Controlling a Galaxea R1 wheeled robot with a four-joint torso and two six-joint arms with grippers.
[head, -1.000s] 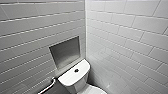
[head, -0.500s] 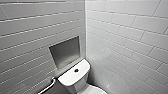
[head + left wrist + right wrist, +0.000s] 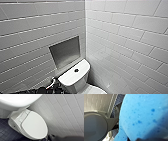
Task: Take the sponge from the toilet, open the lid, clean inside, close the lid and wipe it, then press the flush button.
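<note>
The white toilet (image 3: pixel 75 76) stands in the corner, with a round flush button (image 3: pixel 76 70) on its flat tank top. The oval lid (image 3: pixel 33 125) lies closed over the bowl in the left wrist view, below the rounded tank (image 3: pixel 16 100). The bright blue sponge (image 3: pixel 144 116) looms very close in the right wrist view, and my right gripper is shut on it. My left arm (image 3: pixel 51 88) comes in at the lower left, beside the tank. Its gripper is shut, and I see nothing in it.
White tiled walls meet in a corner just behind the toilet. A recessed grey niche (image 3: pixel 65 52) sits in the left wall above the tank. Dark small-tiled floor (image 3: pixel 5 131) surrounds the toilet's base. The right wall (image 3: pixel 65 112) runs close along the lid.
My left gripper has gone from wide open to shut. The head view has not shifted, and the toilet looks the same.
</note>
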